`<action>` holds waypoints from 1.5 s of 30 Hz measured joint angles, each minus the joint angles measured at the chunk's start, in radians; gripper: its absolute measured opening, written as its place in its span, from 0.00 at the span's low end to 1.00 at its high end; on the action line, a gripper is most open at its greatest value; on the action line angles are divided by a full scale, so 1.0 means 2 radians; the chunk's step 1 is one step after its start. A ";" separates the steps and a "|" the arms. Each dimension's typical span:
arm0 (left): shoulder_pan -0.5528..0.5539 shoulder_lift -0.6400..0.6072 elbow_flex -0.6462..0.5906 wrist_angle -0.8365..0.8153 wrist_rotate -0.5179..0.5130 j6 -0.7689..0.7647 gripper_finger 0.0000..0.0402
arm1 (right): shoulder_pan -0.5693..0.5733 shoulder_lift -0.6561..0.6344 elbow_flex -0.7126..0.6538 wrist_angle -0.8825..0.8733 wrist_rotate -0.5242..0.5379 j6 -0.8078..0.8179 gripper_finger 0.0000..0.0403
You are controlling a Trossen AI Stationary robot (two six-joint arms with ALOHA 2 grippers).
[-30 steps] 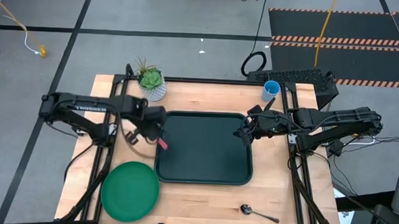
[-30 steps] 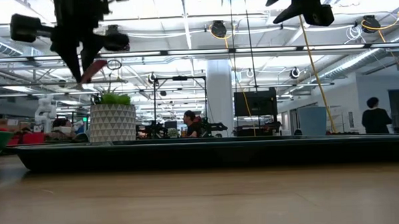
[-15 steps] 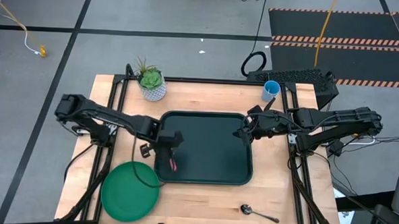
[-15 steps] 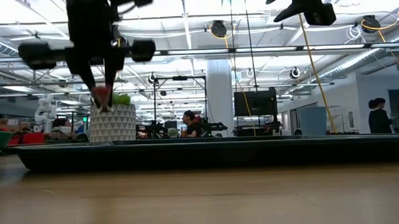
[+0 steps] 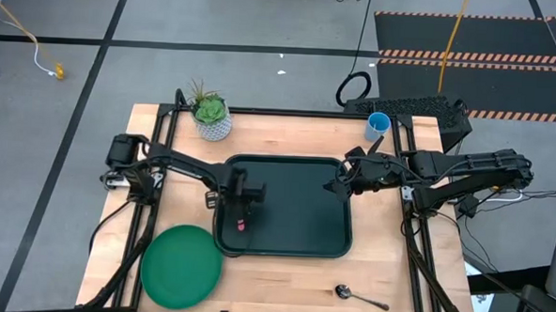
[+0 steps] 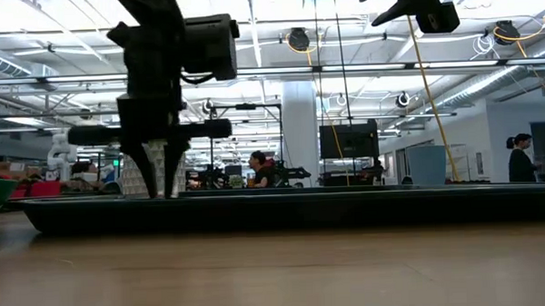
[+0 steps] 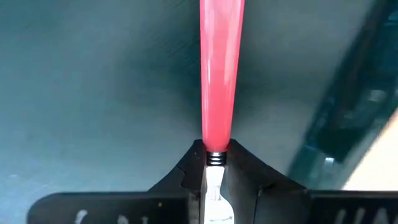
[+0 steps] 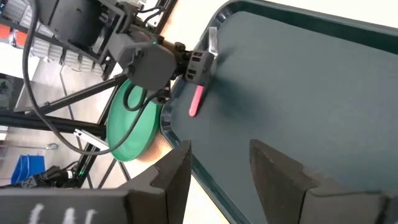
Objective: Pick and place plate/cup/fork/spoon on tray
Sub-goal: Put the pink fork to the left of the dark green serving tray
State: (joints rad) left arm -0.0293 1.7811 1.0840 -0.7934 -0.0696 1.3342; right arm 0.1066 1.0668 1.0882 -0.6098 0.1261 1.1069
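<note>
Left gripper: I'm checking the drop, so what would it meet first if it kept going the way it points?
The tray floor. The left gripper, shut on the fork, points down over the tray's left part, pink handle leading, so the handle would likely touch first. The remaining gap is unclear.

I have the left arm stretched in from its side, forearm reaching toward the middle, wrist bent so the left gripper (image 5: 241, 214) points straight down, low over the surface; its jaws are clamped narrow on the fork (image 7: 217, 81), pink handle sticking out beyond the tips; my right arm waits raised on its side, right gripper (image 5: 334, 187) aimed inward, jaws spread apart, holding nothing.
</note>
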 joint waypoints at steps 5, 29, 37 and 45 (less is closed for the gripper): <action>0.012 0.000 0.000 0.017 -0.001 0.020 0.10 | 0.000 0.000 0.000 0.000 0.000 0.000 0.37; 0.012 -0.006 0.000 0.000 -0.063 -0.206 0.26 | 0.000 0.000 0.000 0.000 -0.013 -0.019 0.37; -0.006 -0.072 0.010 -0.058 -0.167 -0.467 0.26 | 0.000 0.000 0.000 -0.003 -0.013 -0.059 0.37; 0.005 -0.113 0.082 -0.094 -0.034 -0.920 0.26 | -0.001 -0.006 0.000 -0.022 -0.013 -0.082 0.37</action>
State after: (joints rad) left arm -0.0195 1.5545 1.2486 -0.9822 -0.1375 -0.5061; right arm 0.1046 1.0547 1.0874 -0.6539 0.0998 0.9426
